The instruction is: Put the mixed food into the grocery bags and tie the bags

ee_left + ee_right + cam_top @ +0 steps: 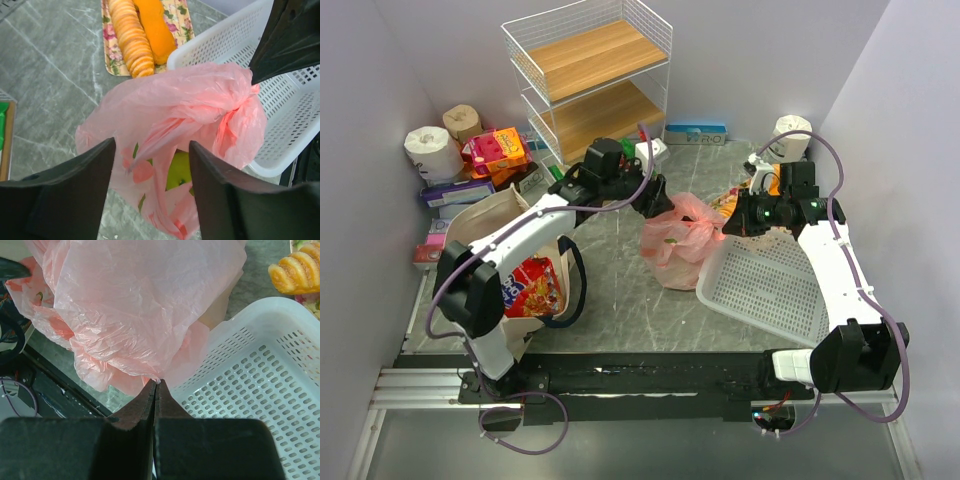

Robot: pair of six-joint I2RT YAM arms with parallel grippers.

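Packing looks largely done; the tying does not. The pink bag [675, 240] stands at the centre of the top view on the grey table [620, 305], just beside the left corner of the white basket [770, 290]. In the left wrist view a green apple [179, 170] shows through the bag's film, and whatever else it holds is hidden. The canvas tote [485, 220] lies at the left of the top view with a red snack packet [533, 285] in its mouth.

The pink bag's top is gathered into a bunch towards the right of the left wrist view, but whether that is a knot cannot be told. The tote's dark handles hang loose, so both ties are probably left to do.

The left gripper [152, 146] hangs over the pink bag with its fingers spread, plastic showing between them but nothing pinched. The right gripper [156, 384] has its fingers pressed together on a fold of the pink film.

Counted:
- two bags and two grippers
- one basket
- one apple and several packets in sight
- three toilet-paper rolls [428, 148] — two at the upper left, one at the upper right
- one floral tray [182, 17] of biscuits and an orange piece
- one wire rack [590, 70]
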